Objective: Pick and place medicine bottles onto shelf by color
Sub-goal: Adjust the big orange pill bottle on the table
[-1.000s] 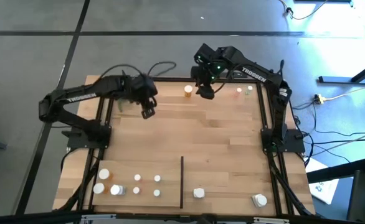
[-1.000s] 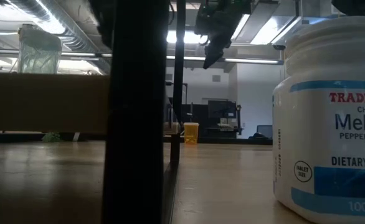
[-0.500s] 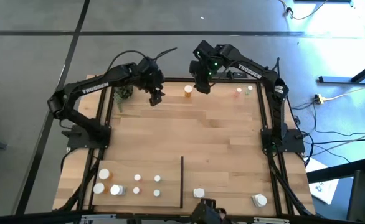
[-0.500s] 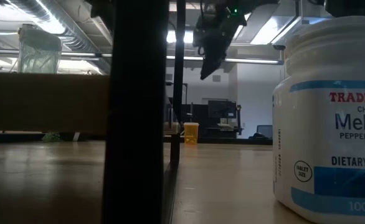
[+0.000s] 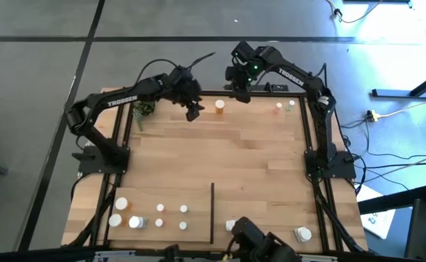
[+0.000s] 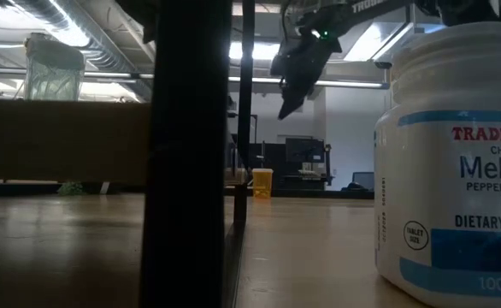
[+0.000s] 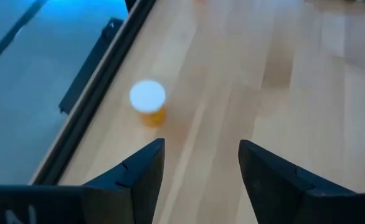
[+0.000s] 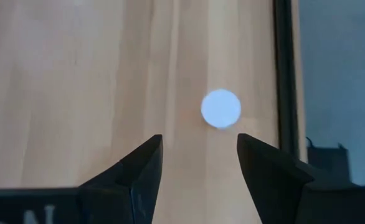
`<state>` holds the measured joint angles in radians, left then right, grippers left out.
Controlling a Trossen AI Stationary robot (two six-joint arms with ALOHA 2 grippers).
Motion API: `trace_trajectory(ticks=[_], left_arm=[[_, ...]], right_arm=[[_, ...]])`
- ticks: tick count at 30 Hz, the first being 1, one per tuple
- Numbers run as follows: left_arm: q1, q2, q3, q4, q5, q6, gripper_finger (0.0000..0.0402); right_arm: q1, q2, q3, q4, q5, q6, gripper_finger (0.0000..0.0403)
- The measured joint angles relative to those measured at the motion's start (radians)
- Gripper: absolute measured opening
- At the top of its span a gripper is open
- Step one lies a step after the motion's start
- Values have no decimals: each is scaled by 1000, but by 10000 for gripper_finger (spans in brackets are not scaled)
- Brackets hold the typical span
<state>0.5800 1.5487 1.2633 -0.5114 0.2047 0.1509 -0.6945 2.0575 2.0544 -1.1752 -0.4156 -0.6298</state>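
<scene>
- Table top, a light-wood plank board framed by black rails (image 5: 311,138), is filling most of the high view, with a short black divider strip (image 5: 212,211) standing up from its near edge.
- Left arm (image 5: 118,102) is reaching from the left side toward the far rail, its left gripper (image 5: 192,110) hovering just beside an orange bottle; the fingers (image 7: 139,177) are standing spread with bare wood between them, pinching nothing.
- Right arm (image 5: 293,76) is bending over the far right corner, its right gripper (image 5: 240,89) hanging above the far rail near the same bottle; its fingers (image 8: 139,171) are likewise spread and empty.
- Large white bottle (image 6: 456,162) with a blue label band is looming at the right of the low view, standing upright on the wood.
- Green potted plant (image 5: 143,109) is sitting at the far left corner, just under the left arm.
- Orange bottle (image 5: 219,106) with a white cap is standing upright near the far rail, between the two grippers; it is showing in both wrist views (image 7: 148,102) (image 8: 220,108).
- White-capped bottles (image 5: 149,215) are clustering in the near left section, left of the divider, one of them orange (image 5: 134,223).
- Two white bottles (image 5: 302,234) are standing right of the divider along the near edge.
- Two tiny bottles (image 5: 285,107) are standing at the far right corner.
</scene>
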Motion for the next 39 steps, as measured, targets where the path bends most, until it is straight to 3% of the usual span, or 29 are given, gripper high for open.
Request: trace_trajectory(ticks=[4,13,25,39], left_arm=[[0,19,0,32,0,-16,198],[0,19,0,33,0,-37,198],[0,21,0,36,0,0,198],[-7,139,0,123,10,70,198]], right_arm=[[-6,36,0,7,-46,-3,208],[-6,124,0,6,1,-4,208],[-5,135,0,59,3,-4,208],[13,154,0,63,32,-3,208]])
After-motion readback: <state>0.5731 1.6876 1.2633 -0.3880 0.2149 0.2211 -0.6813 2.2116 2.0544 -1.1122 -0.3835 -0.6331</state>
